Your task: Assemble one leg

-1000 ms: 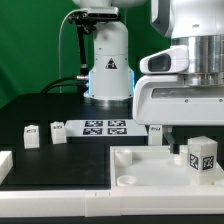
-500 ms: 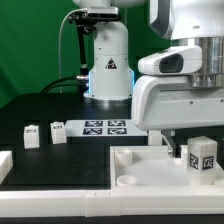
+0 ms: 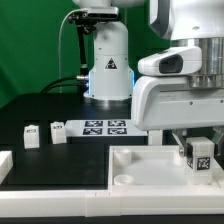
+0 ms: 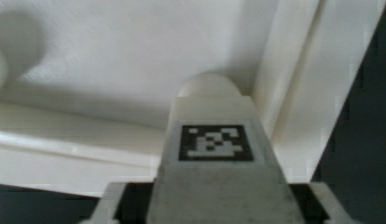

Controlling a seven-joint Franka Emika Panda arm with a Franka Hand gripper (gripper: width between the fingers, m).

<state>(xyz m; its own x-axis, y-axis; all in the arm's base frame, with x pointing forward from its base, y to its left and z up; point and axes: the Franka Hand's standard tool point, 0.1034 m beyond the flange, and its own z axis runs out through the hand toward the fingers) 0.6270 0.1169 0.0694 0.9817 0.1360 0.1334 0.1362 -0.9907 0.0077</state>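
In the exterior view the gripper (image 3: pixel 199 150) hangs at about 4 o'clock in the frame, over the big white tabletop (image 3: pixel 150 160). Between its fingers sits the leg (image 3: pixel 198 154), a small white block with its black-and-white tag facing the camera, the fingers closed against its sides. From this angle I cannot tell whether the leg's lower end touches the tabletop.

The wrist view looks along the leg (image 4: pixel 215 130), tag up, with its far end rounded and white tabletop (image 4: pixel 101 90) surfaces beyond it; the finger pads (image 4: pixel 133 197) show as grey edges on either side of the leg.

Only the exterior view shows the rest: two look-alike spare legs (image 3: pixel 33 135) (image 3: pixel 58 131) standing at 9 o'clock on the dark table, and the marker board (image 3: pixel 104 127) lying near the centre, by the arm's base.
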